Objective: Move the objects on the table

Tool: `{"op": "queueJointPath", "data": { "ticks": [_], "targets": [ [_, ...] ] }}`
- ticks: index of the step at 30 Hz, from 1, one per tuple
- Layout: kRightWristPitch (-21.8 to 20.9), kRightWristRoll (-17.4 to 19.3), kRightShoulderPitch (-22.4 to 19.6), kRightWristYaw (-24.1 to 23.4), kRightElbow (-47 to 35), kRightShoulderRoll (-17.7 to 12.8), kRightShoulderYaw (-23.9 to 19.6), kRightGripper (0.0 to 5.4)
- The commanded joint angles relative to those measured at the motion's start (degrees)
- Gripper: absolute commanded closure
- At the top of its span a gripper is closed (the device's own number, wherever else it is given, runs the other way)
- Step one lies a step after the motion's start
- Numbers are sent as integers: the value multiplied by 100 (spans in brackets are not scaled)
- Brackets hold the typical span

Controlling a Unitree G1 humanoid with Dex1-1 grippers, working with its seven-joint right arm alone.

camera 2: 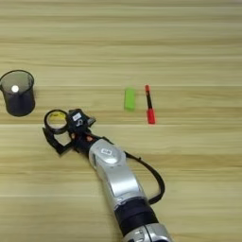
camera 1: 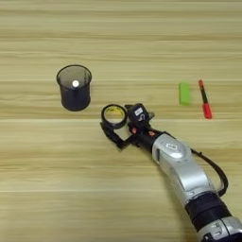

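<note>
- Gripper (camera 1: pixel 115 126) reaches in from lower right, its black fingers apart around the tape ring (camera 1: pixel 114 116) on the table (camera 1: pixel 47 189).
- Green block (camera 1: pixel 185 93) and red pen (camera 1: pixel 204 99) lie side by side, well right.
- Mesh cup (camera 1: pixel 74 88) stands left of the ring.

No text or label can be read.

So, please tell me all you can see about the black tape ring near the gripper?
The tape ring is a thin black hoop with a yellowish inner face. It lies flat on the wooden table, hole upward, just right of the dark mesh cup and apart from it. The right gripper is at its near side, and one black finger looks to be touching its rim.
</note>
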Motion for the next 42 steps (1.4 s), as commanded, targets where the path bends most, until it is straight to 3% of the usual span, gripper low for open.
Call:
{"op": "queueJointPath", "data": {
  "ticks": [1,5,17,26,42],
  "targets": [
    [-165,13,-328,1,-117,39,-34,4],
    [-165,23,-322,39,-103,42,-34,4],
    [-164,21,-351,48,-52,80,-74,137],
    [-94,0,-330,-253,-258,1,-307,138],
    [675,-2,623,-365,-1830,-348,-518,139]
  ]
}}
